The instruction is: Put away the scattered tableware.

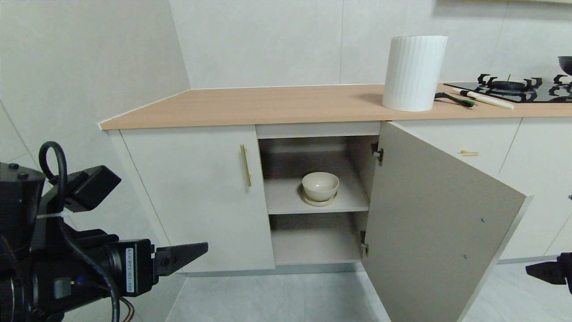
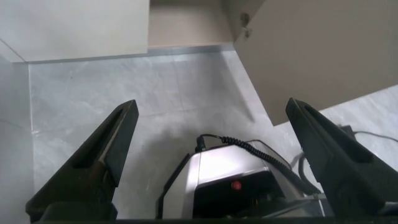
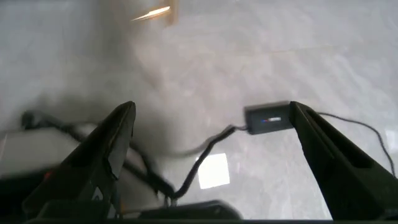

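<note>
Bowl (image 1: 320, 185) sits on saucer (image 1: 319, 201) on cupboard's upper shelf (image 1: 286, 197), door (image 1: 429, 214) open. Prob ceramic: stiff, glazed, slippery, chips easy, so grip at rim w/ one finger inside. Left pincer (image 2: 211, 109) & right pincer (image 3: 211, 107) both spread apart, empty, low over floor. Utensils (image 1: 482, 98) lie on surface (image 1: 268, 105).

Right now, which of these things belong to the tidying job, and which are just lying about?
Job: cream ceramic bowl on its round plate, inside the open grey cabinet; perhaps the pale long utensil on the wooden counter.
Lying about: tall white ribbed canister; black gas hob.
</note>
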Motion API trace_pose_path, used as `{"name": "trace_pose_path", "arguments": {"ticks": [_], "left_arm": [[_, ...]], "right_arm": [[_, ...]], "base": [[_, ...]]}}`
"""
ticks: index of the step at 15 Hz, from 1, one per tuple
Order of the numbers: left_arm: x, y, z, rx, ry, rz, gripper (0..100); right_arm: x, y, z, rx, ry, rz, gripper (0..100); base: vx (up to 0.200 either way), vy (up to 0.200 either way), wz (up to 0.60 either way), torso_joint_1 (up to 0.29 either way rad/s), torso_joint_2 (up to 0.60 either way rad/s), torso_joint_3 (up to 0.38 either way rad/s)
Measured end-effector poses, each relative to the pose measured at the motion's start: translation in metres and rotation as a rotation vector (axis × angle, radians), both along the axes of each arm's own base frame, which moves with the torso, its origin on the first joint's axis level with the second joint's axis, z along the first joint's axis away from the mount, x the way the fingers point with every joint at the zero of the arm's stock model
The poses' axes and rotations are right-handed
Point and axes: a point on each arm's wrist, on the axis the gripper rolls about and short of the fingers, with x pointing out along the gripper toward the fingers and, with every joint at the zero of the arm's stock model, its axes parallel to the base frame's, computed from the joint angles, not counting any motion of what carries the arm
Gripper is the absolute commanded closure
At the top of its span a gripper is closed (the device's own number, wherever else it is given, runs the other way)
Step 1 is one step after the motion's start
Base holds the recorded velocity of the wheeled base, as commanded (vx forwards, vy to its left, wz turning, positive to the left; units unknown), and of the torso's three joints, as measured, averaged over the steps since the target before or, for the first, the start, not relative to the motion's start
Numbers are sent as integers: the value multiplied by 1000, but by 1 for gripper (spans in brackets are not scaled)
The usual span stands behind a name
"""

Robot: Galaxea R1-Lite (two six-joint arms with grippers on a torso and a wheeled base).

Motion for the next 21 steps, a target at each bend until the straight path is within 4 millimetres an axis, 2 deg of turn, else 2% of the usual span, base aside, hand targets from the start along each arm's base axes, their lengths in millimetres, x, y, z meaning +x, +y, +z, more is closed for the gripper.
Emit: {"name": "trace_pose_path", "arguments": {"ticks": [3,9,12,15,21], "left_arm": [[0,0,0,0,0,1,0],[0,0,0,0,0,0,0],[0,0,0,0,-1,2,0],[0,0,0,0,-1,1,0],[0,0,1,0,-3,2,0]], "right_arm": [[9,-12,3,-3,-58,-78,0],[48,-28,-7,52,-141,-214,0],[66,-28,-18,96,-143,-246,0],[82,-24,-29,222,-134,-233,0],[92,-18,-41,309,-77,-189,0]], "base": [[0,0,0,0,0,0],[0,0,0,0,0,0],[0,0,0,0,0,0],[0,0,0,0,0,0],[0,0,0,0,0,0]]}}
